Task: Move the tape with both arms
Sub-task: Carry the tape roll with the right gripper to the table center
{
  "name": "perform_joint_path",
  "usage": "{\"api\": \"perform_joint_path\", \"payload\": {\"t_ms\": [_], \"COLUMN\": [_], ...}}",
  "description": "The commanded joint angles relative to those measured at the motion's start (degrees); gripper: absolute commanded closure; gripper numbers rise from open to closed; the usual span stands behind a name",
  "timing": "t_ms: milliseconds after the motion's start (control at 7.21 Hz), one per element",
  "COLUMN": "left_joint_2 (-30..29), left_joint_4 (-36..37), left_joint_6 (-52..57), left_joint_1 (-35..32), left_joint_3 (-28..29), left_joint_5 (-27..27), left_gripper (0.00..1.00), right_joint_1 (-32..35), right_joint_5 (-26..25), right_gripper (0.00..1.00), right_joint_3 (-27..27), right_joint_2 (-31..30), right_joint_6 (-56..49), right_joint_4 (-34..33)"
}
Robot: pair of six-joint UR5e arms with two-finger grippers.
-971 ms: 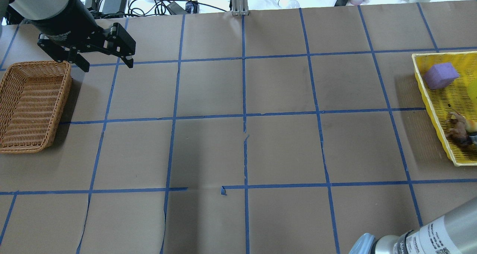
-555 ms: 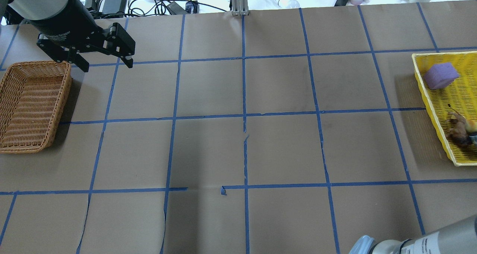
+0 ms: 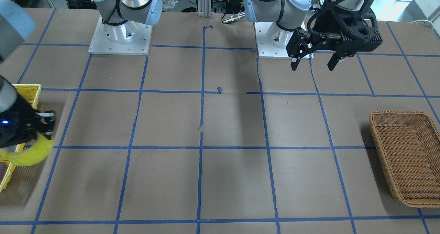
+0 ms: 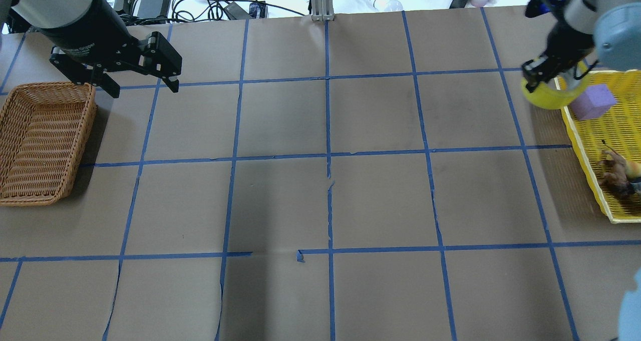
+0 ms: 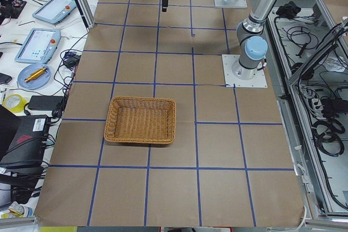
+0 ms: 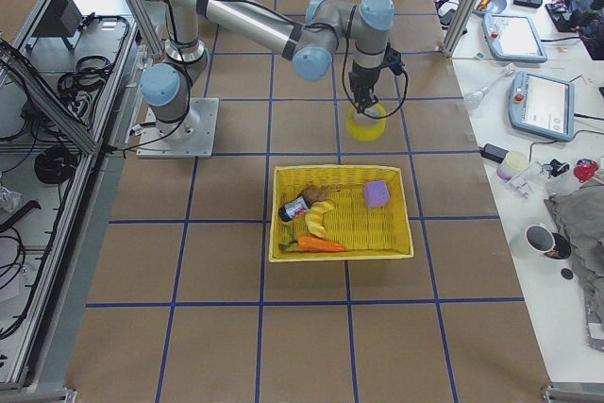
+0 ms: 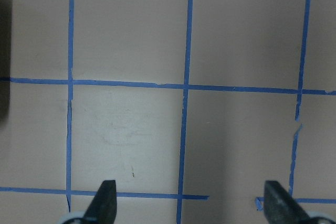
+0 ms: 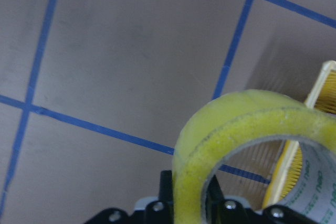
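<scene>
Overhead exterior view: the right arm (image 4: 613, 28) reaches to the far right part of the table (image 4: 375, 196). Its wrist is turned downward and the right gripper (image 4: 543, 78) points at the surface. Its fingers (image 8: 166, 187) are closed on the band of the tape (image 4: 548, 96), one inside the ring and one outside. The yellow roll hangs from them, clear of the table, just left of the yellow basket (image 4: 576, 135) near its far left corner. A purple block (image 4: 592, 101) lies in that basket, close to the roll.

At the far left, the left arm (image 4: 65, 5) slants down and forward. The left gripper (image 4: 143, 86) hovers above the table beside the far right corner of the wicker basket (image 4: 90, 125). Its fingers (image 7: 106, 195) are spread wide with nothing between them, and the wrist camera shows only bare table and blue grid lines below.
</scene>
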Motion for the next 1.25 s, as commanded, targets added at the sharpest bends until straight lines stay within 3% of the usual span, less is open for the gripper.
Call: {"api": "perform_joint_path", "payload": {"t_ms": [0, 139, 416, 693, 1109], "left_joint_2": [0.02, 0.02, 0.02, 0.11, 0.11], "left_joint_4": [0.00, 0.00, 0.00, 0.00, 0.00], "left_joint_6": [0.00, 0.00, 0.00, 0.00, 0.00], "left_joint_1": [0.00, 0.00, 0.00, 0.00, 0.17], "left_joint_3": [-0.03, -0.12, -0.03, -0.12, -0.03], "left_joint_5": [-0.08, 0.01, -0.08, 0.01, 0.01], "left_gripper": [0.00, 0.00, 0.00, 0.00, 0.00], "right_joint_1": [18.47, 24.28, 30.82, 34.70, 34.71], "right_joint_5": [0.30, 0.30, 0.39, 2.49, 2.93], "right_gripper": [1.00, 1.00, 1.00, 1.00, 1.00], "right_joint_3": [-1.17, -3.44, -11.42, -11.90, -11.73], "right_joint_2": [4.36, 9.62, 18.34, 21.96, 24.16], "right_joint_6": [29.05, 39.52, 52.05, 57.98, 58.35], "right_joint_4": [-3.08, -8.32, -8.99, -11.51, -15.66]}}
